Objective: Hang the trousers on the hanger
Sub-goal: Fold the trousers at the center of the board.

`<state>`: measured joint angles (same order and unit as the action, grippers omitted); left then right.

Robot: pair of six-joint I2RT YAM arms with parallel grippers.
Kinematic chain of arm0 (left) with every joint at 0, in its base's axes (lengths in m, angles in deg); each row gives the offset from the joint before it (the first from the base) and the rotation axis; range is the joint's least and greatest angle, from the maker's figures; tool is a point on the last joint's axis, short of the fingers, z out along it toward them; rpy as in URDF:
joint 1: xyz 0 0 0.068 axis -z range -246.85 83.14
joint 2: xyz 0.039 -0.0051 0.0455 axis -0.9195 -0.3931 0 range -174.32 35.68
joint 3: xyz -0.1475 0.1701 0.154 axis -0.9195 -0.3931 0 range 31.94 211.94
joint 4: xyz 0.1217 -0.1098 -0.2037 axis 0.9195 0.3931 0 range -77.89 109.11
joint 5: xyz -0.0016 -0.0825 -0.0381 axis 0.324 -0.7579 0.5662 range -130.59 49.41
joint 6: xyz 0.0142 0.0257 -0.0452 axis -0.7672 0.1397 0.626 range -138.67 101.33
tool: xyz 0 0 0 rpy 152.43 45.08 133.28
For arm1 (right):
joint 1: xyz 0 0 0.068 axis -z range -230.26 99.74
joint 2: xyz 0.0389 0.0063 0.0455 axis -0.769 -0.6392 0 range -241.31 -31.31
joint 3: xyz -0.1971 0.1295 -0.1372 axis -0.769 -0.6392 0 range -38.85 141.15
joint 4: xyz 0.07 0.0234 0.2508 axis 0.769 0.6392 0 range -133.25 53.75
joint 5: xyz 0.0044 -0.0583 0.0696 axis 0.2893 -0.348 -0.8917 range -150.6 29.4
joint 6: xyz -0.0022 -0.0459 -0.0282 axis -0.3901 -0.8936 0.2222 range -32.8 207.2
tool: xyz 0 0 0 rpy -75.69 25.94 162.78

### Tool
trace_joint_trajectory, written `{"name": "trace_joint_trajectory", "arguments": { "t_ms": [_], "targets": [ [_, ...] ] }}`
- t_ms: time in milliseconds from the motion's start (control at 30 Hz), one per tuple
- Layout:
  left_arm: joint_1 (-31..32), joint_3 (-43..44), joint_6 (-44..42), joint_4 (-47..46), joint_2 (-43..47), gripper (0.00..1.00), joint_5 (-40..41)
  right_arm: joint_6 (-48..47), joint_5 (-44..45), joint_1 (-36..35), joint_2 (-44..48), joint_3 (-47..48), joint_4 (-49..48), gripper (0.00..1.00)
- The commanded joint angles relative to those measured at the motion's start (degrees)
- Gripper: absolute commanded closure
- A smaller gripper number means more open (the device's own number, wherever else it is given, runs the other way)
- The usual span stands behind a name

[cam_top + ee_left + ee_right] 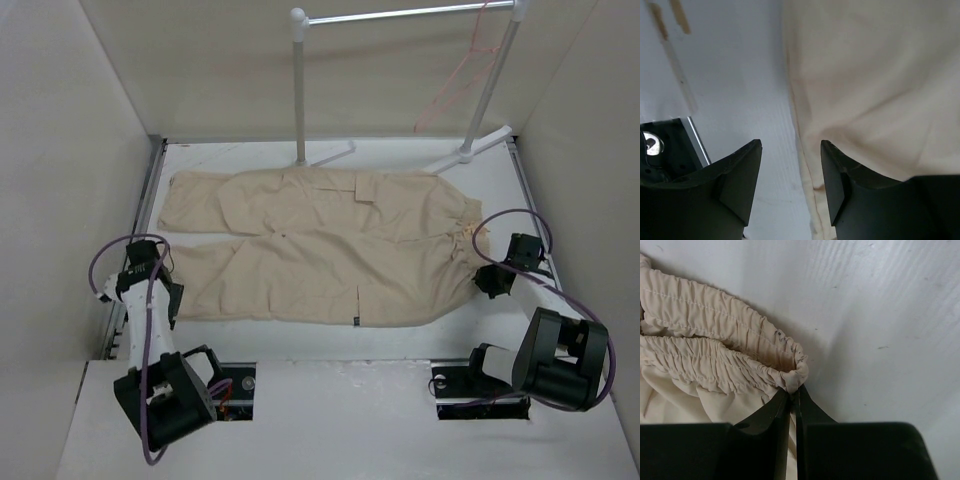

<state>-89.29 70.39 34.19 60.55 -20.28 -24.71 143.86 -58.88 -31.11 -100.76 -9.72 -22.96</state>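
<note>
The beige trousers [320,245] lie flat across the white table, legs to the left, gathered waist to the right. The thin pink-red hanger [455,85] hangs from the white rack's bar at the back right. My left gripper [791,150] is open low over the near leg's cuff edge [805,150]; one finger is over the table, the other over the cloth [875,90]. It shows in the top view [172,300] at the near left. My right gripper [794,392] is shut on the gathered waistband [790,375] of the trousers, at the near right [488,280].
The white tubular rack [300,90] stands at the back on splayed feet [480,145], behind the trousers. Walls enclose the table on left, right and back. A metal rail and a dark fitting [670,150] lie at the table's left edge.
</note>
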Motion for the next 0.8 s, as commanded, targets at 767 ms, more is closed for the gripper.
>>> {"name": "trace_joint_trajectory", "arguments": {
  "t_ms": [767],
  "targets": [
    [-13.6,-2.1,4.0,-22.3,-18.8,0.91,-2.5,1.4,-2.8,-1.4,-2.1,-2.8,-4.1,0.94]
  ]
}}
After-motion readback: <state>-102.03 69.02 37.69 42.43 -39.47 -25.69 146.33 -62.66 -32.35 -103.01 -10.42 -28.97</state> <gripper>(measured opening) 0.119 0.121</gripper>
